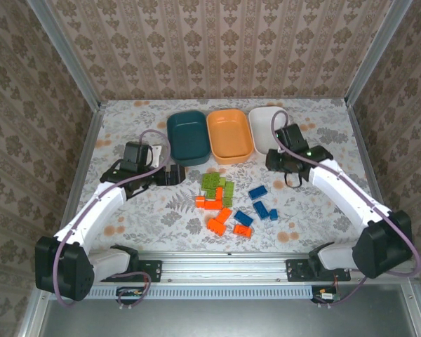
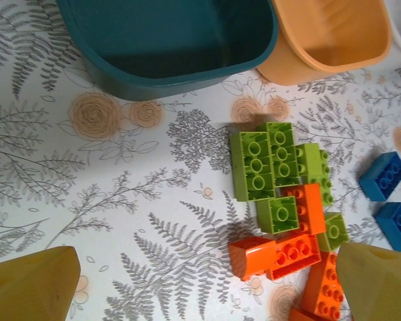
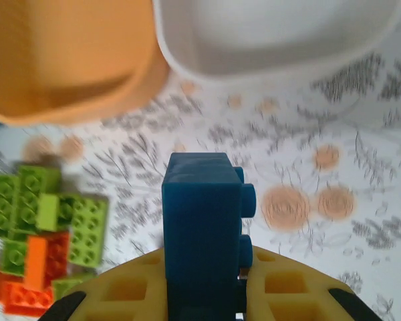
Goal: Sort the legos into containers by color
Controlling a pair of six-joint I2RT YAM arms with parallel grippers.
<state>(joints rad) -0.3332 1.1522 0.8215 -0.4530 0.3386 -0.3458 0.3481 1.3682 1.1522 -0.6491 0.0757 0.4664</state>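
The right gripper (image 3: pixel 204 284) is clenched on a blue brick (image 3: pixel 204 224). The brick stands on end between the yellow fingers (image 3: pixel 291 291), with its studs facing right. From the top camera this gripper sits over the right half of the table (image 1: pixel 126 126), just in front of the white bin (image 1: pixel 264 128). The brick seems to be lifted off the surface, though the wrist view is too blurred to be sure.

The left gripper (image 1: pixel 172 175) is released, its jaws spread wide and holding nothing. It hovers over the left half of the table, near the front of the teal bin (image 1: pixel 187 137) and just left of the loose pile.

Three bins stand side by side along the far edge: teal on the left, the orange bin (image 1: pixel 229 135) in the middle, white on the right. Neighbouring bins touch or nearly touch, and what shows of their insides is bare.

The remaining bricks lie in the middle of the table, between the two grippers and nearer the front edge than the bins.
- **Green:** the green bricks (image 2: pixel 274 167) cluster at the far side of the pile, packed against one another.
- **Orange:** the orange bricks (image 2: pixel 297 231) touch the green ones on the near side and trail toward the front edge.
- **Blue:** a few more blue bricks (image 1: pixel 261 203) lie a little to the right, apart from the green and orange ones.
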